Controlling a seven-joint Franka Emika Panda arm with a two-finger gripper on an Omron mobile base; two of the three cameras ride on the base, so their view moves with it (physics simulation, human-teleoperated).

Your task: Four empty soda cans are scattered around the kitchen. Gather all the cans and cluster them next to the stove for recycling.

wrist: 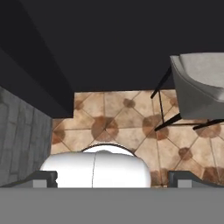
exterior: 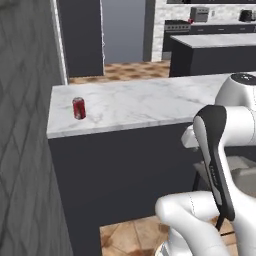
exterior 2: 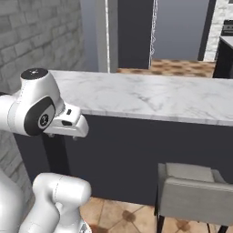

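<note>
The end effector [wrist: 112,177] points straight down at the floor [wrist: 127,122]; in the hand view its two dark fingertips [wrist: 43,177] stand far apart at the bottom corners, so it is wide open with nothing between them. Below it lie brown patterned tiles, with the dark front of a cabinet across the top of that view, a grey brick wall [wrist: 22,140] on one side and a grey chair [wrist: 199,87] on thin black legs on the other. The arm [exterior: 220,150] is folded up close to the base, its white links and dark joint covers rising in front of the cabinet in both base views. Behind the arm runs a white marble tabletop [exterior: 150,102] on a dark base. One soda can [exterior: 79,108], red with a silver top, stands upright on that tabletop near its left end, a little back from the front edge and well apart from the arm. The grey brick wall [exterior: 25,125] runs along the left of the tabletop. Beyond the tabletop, across a stretch of tiled floor, a second dark island [exterior: 215,52] with a white top stands in the middle of the room. Behind it, against the pale brick back wall, is the black stove [exterior: 176,27], far from the can, with a grey boxy appliance [exterior: 199,13] on the counter just beside it; a small red object next to the stove is too small to tell.
</note>
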